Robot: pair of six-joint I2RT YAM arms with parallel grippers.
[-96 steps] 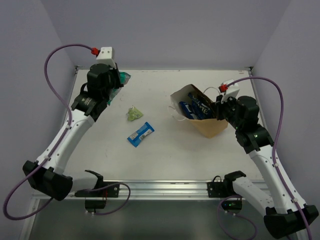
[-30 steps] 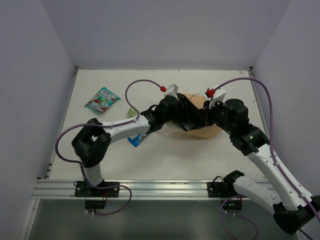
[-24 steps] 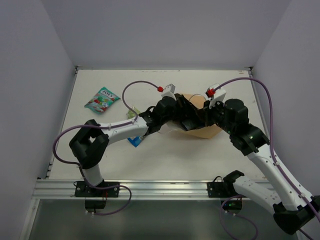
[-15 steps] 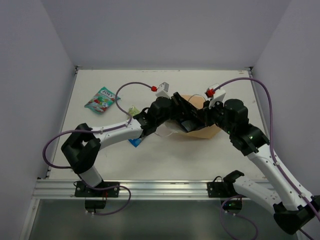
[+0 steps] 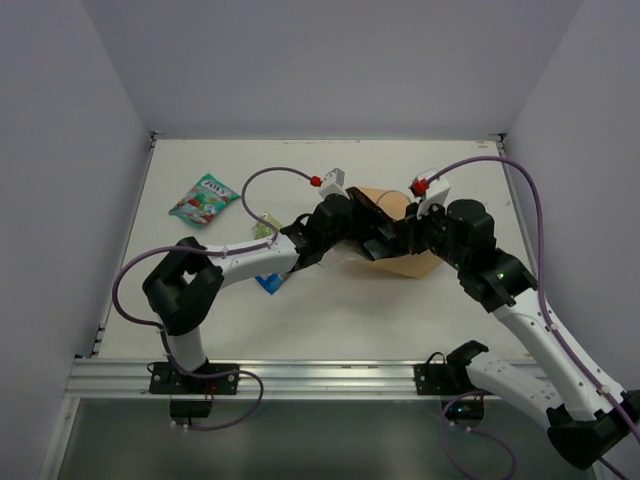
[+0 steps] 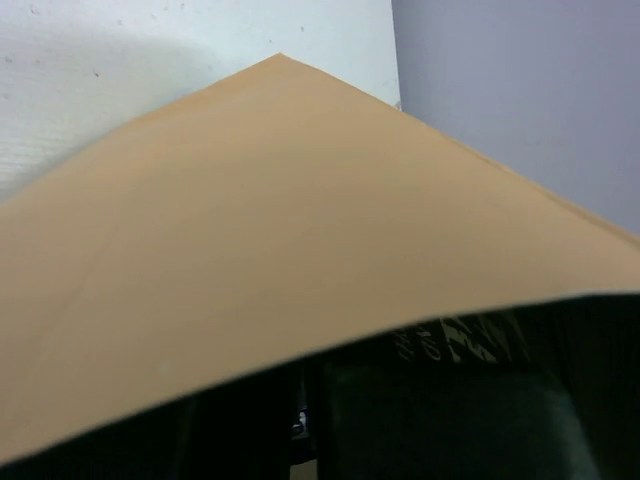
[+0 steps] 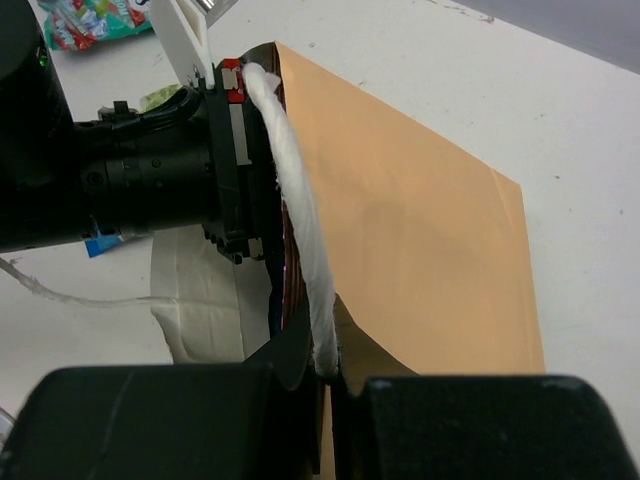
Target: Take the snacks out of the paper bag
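Observation:
The tan paper bag lies on its side right of the table's middle, mouth facing left. My right gripper is shut on the bag's white cord handle at the upper lip; its pinch point shows in the right wrist view. My left arm reaches into the bag mouth, and its fingers are hidden inside. The left wrist view shows the bag's tan wall over a dark interior with a dark lettered packet. A teal-and-red pouch lies at the back left. A small blue bar wrapper lies under the left forearm.
A small pale green packet lies beside the left forearm. A pale side of the bag shows at the bag mouth. Lilac walls close the table on three sides, and a metal rail runs along the near edge.
The left arm has swung from the back left corner to the bag mouth, leaving the teal-and-red pouch on the table. In the last second it drew back slightly, then pushed in again.

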